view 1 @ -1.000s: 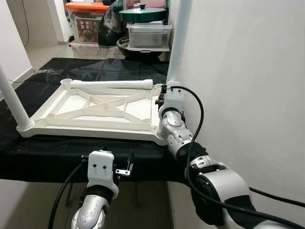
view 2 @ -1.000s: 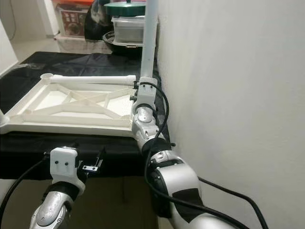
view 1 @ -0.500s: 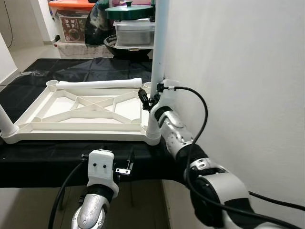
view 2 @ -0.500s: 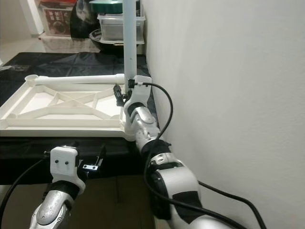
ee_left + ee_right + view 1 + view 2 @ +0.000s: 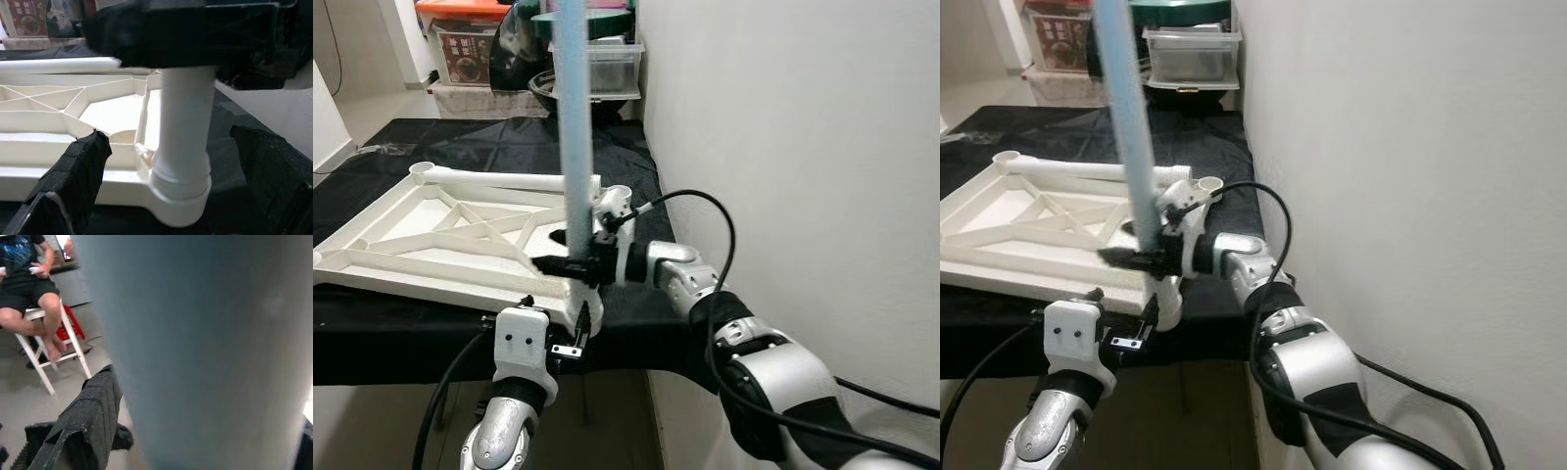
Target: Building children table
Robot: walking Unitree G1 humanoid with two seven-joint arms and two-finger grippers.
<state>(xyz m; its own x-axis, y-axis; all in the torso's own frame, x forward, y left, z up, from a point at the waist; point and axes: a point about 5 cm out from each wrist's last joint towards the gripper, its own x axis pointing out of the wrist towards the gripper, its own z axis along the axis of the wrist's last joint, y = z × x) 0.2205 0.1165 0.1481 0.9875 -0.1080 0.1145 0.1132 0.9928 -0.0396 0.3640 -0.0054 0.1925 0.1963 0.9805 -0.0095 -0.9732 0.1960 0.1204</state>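
Observation:
A white table top [image 5: 407,273] lies upside down on a black cloth. A pale table leg [image 5: 573,117] stands upright in its near right corner socket [image 5: 179,196]. My right gripper [image 5: 570,264] is shut on this leg just above the socket, and the leg looms close beside one black finger [image 5: 93,421] in the right wrist view. A loose leg [image 5: 509,180] lies across the top's far edge, next to an empty corner socket [image 5: 618,193]. My left gripper [image 5: 556,328] is open just in front of the table's front edge, its fingers [image 5: 80,169] wide apart and facing the socket.
A white wall [image 5: 783,147] runs close along the right side. Storage boxes and a pot [image 5: 597,69] stand behind the black cloth [image 5: 509,137]. In the right wrist view, a person [image 5: 29,289] sits on a white chair beside a red stool.
The corner with the upright leg has swung left and nearer to me, turning the table top. My right gripper now clasps the leg low across its front. The left gripper has not moved.

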